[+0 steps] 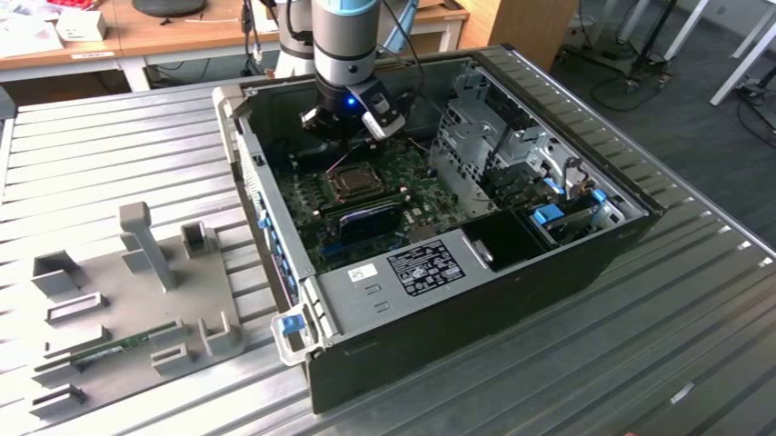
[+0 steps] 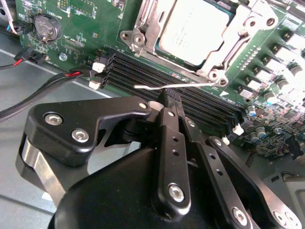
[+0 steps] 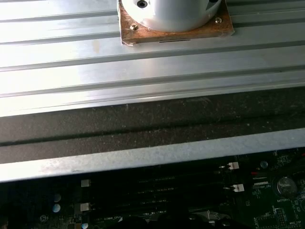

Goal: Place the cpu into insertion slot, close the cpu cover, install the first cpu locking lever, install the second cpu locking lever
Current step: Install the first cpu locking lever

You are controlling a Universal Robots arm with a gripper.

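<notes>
CPU [image 2: 190, 28] is sitting in the insertion slot [image 2: 143, 33] on the green motherboard [image 2: 86, 24], its dull metal top showing through the window of the cpu cover [image 2: 233, 36], which is lying flat over it. In the second wrist view 1 thin wire locking lever [image 2: 171, 87] is stretching along the near edge of the socket, just above the long black memory slots [image 2: 143, 71]. The hand [image 2: 167, 102] is hovering right at that lever with its black fingers [image 2: 164, 98] pressed together, apparently empty, though contact with the wire is hard to judge. In the exterior view the hand [image 1: 345, 127] is hanging inside the open computer case [image 1: 485, 272] above the socket [image 1: 353, 180], and the case is resting on the ribbed metal surface [image 1: 97, 154] beside a grey fixture tray [image 1: 134, 300].
</notes>
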